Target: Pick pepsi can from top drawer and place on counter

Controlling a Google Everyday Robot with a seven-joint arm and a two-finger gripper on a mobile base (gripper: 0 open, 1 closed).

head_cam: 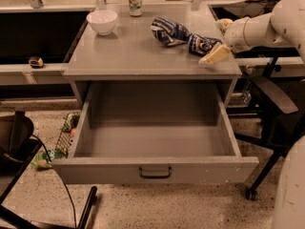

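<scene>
pepsi can at the counter's right edge, between the fingers

the pepsi can [200,44] is out of the top drawer [155,168], which stands pulled open with a bare floor. the can sits over the right front part of the counter [143,56], just beside the blue-and-white striped snack bag [169,31] and seemingly touching it. the gripper [217,41] reaches in from the right, past the counter's edge, and the can lies directly to the left of it, its right end tucked between the two pale fingers [214,56]. one finger lies along the can's near lower side and the other shows behind and above it. they no longer clamp the can but merely bracket it.

the can looks to be on its side or strongly tilted, with its long axis running roughly left to right and one end towards the snack bag. whether it rests fully on the counter is unclear. by my reading, the placing is nearly done: what remains is a clean pull-away to the right, along the can's axis, so that it does not roll off the edge
</scene>
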